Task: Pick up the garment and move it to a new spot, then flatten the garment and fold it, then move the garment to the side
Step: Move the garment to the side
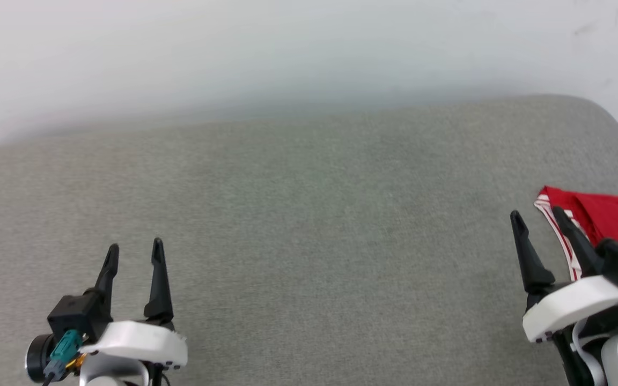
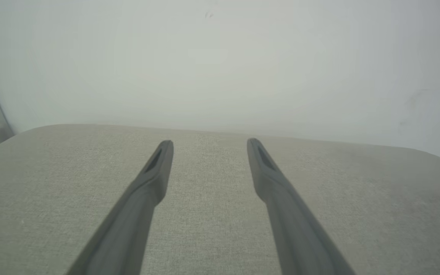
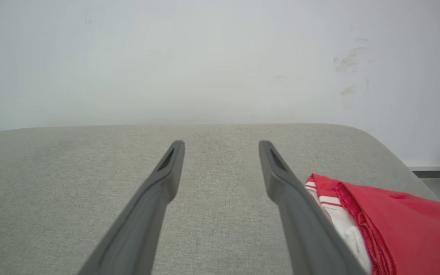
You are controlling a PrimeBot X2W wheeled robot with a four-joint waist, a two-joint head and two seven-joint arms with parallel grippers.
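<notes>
The garment [image 1: 609,214] lies folded at the far right of the grey cushion, plain red side up, with red-white striped trim along its left edge; the frame edge cuts it off. In the right wrist view the garment [image 3: 403,217] sits just right of my right finger, white sleeve cloth showing beside the trim. My right gripper [image 1: 537,214] stands open next to its left edge, nothing between the fingers. My left gripper [image 1: 134,247] is open at the lower left over bare cushion, far from the shirt. The left gripper [image 2: 209,143] holds nothing.
A wide grey fabric cushion [image 1: 309,225] spreads under both arms, its rounded back edge meeting a pale wall [image 1: 287,53]. The cushion's right corner curves away near the garment. A white baseboard ledge [image 3: 434,166] shows beyond that corner.
</notes>
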